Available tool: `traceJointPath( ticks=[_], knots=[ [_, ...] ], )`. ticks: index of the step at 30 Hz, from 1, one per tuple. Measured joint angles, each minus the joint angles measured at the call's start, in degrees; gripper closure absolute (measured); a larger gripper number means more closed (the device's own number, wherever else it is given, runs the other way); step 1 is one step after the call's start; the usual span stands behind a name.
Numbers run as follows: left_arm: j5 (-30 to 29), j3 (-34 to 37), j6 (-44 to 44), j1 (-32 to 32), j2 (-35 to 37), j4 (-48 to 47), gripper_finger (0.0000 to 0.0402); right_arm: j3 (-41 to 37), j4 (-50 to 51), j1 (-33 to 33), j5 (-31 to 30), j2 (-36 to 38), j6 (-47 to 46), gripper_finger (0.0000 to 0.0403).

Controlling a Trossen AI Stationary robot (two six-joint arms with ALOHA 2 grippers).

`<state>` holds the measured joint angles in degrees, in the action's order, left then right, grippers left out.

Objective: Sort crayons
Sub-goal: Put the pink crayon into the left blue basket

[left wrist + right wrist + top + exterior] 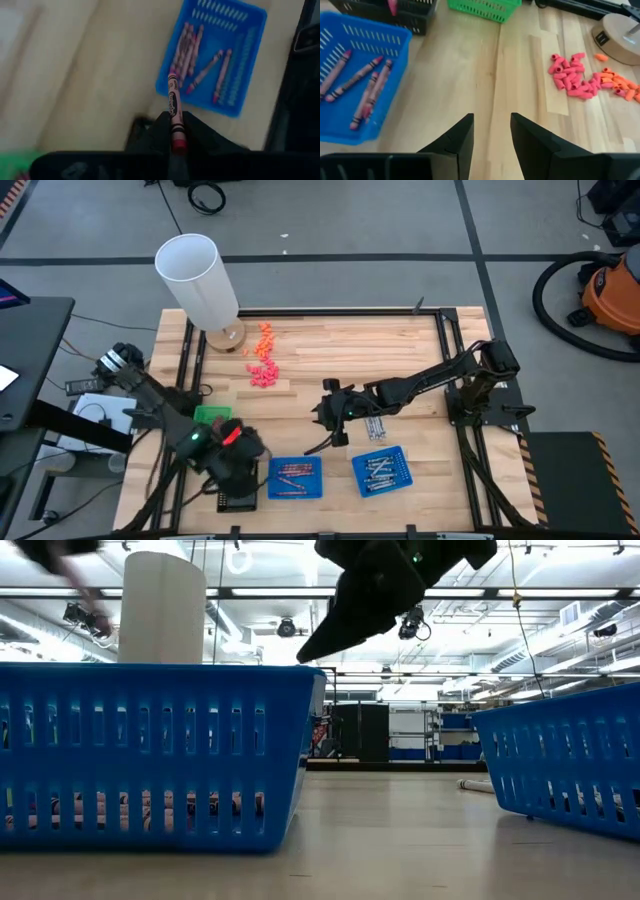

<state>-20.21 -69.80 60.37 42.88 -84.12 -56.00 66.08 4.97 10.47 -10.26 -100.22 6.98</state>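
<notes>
Beside blue tray, left gripper pinching crayon

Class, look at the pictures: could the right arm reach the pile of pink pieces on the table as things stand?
Probably yes: the right gripper is open and empty, and only bare table lies between it and the pink pieces.

Dark jointed arms — wedge-shaped fingers

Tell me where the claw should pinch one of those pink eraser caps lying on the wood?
Probably a pink cap at the pile's near edge, pinched across its short middle from straight above. It lies flat on the table with bare wood on one side. The right claw is open and empty.
</notes>
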Motion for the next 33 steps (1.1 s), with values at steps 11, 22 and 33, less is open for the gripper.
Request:
traceJointPath(
  ticks=[11, 22, 33],
  knots=[
    [-0.7, 1.2, 32.9, 13.7, -0.2, -4.6, 0.0363, 0.0, -2.2, -4.2, -0.6, 0.0, 4.5, 0.0263],
    [-0.7, 6.5, 43.8, 17.5, -0.3, -4.0, 0.0363, 0.4, -2.2, -6.2, 4.3, 0.0, 5.7, 0.0263],
    [-11.0, 6.5, 35.0, 17.6, -0.3, -3.9, 0.0363, 0.4, -1.0, -5.8, 4.4, 0.0, 2.8, 0.0263]
  ],
)
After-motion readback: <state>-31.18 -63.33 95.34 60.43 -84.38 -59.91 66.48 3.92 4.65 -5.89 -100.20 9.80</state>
